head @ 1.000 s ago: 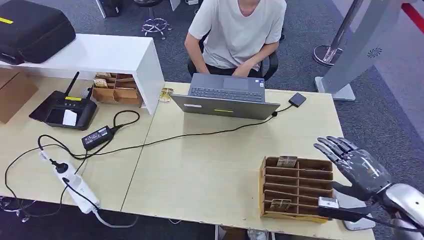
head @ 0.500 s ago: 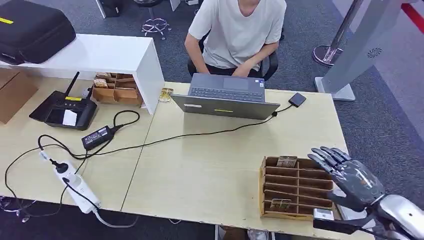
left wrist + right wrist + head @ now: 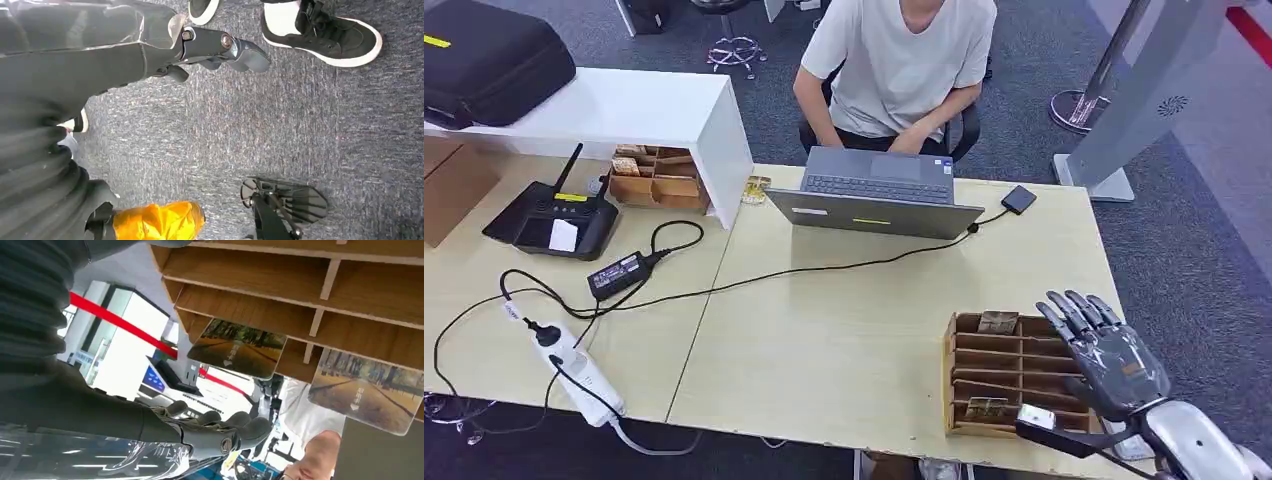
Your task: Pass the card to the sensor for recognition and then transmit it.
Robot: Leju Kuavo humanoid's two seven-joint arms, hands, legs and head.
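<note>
My right hand's fingers (image 3: 1074, 312) are spread and straight, with nothing in them. The right hand (image 3: 1109, 355) hovers over the far end of the rack (image 3: 951, 375), at the near right corner of the worktop (image 3: 844, 340). In the right wrist view the fingers (image 3: 220, 426) are apart and clear of the slots.

I read this as the reach, with the pick not yet made. The right wrist view shows two cards standing out of the rack: one card (image 3: 237, 347) in the nearer slot and a second card (image 3: 367, 390) several slots along. In the head view I see a card (image 3: 986, 408) at the rack's near end and another (image 3: 998, 322) at its far end.

Next I need to bring the fingers down beside one card's free edge and pinch it between thumb and finger, without nudging the rack toward the worktop's edge. Then it goes to the sensor; I take the small black box (image 3: 1018, 198) by the laptop (image 3: 874, 192) for that, though I cannot be sure.

My left hand (image 3: 220, 47) hangs over the carpet, fingers loosely apart and holding nothing.
</note>
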